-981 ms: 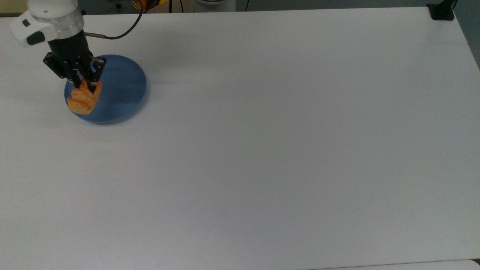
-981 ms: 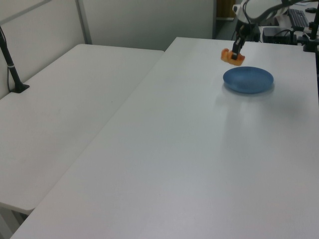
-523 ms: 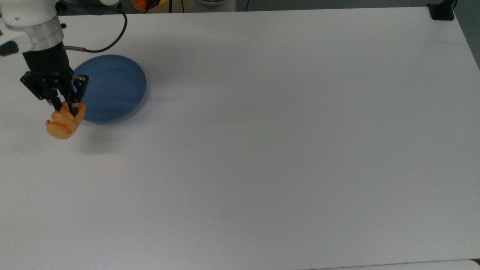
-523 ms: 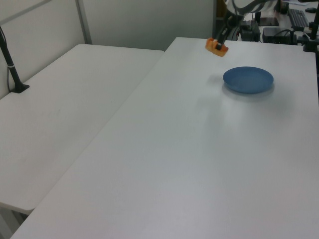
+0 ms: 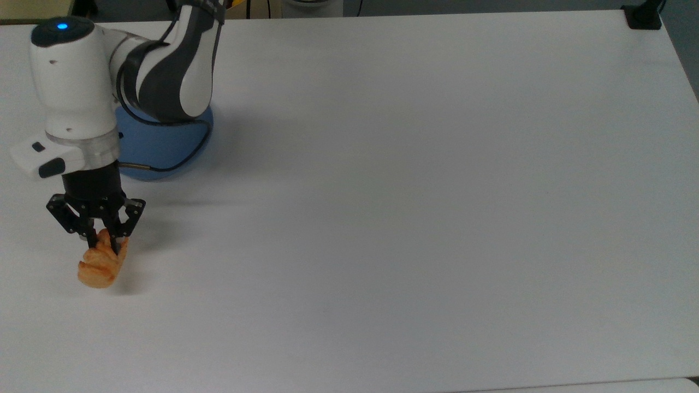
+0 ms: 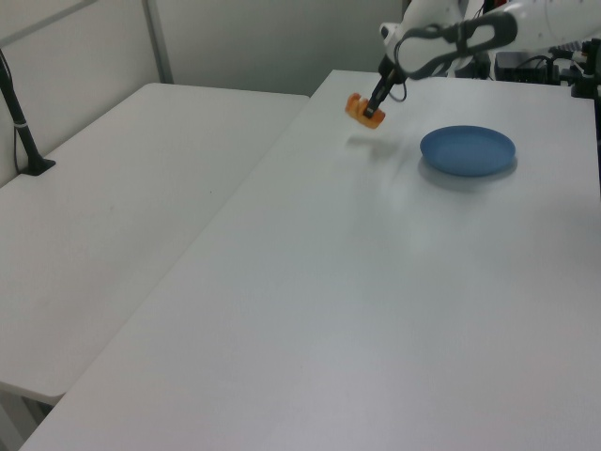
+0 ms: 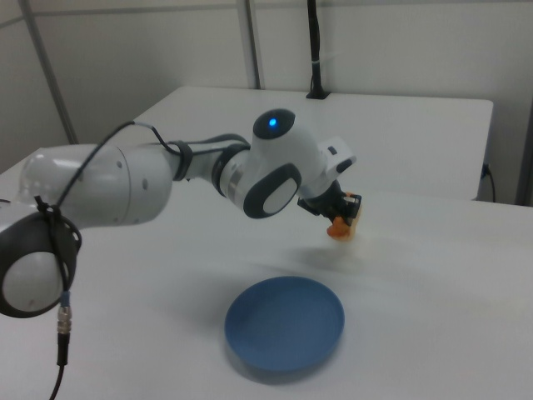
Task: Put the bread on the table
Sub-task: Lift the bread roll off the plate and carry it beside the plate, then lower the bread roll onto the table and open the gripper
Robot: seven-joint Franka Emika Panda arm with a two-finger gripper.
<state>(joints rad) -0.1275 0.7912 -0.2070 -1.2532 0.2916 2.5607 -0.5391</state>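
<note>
The tool [image 5: 101,238] is clenched on the bread [image 5: 100,267], with its two black fingers [image 5: 116,240] pinching the upper end of the roll, and the rest of the golden-orange pastry hangs below them. In the top view the tool is near the top view's left edge, pointing downward, and the bread is seen over the bare white desk [image 5: 415,207] with a soft shadow beside it toward the top view's right. In the left view the bread [image 6: 363,108] is held above the desk [image 6: 357,301], apart from its small shadow on the surface, so it does not touch the desk. In the right view the tool [image 7: 341,214] carries the bread [image 7: 339,229] in the air as well, beyond the far rim of the blue plate [image 7: 286,323]. The white arm [image 5: 71,93] rises from the tool, with a blue light on its top joint, and its grey and white link covers part of the blue plate [image 5: 158,150] in the top view. A black cable [image 5: 185,155] makes a curve across the plate. In the left view the blue plate [image 6: 468,149] lies flat on the desk, well apart from the bread, toward the left view's right. A second white desk [image 6: 103,225] stands beside the first one, on the left view's left, with a black post [image 6: 21,122] on its far side.
</note>
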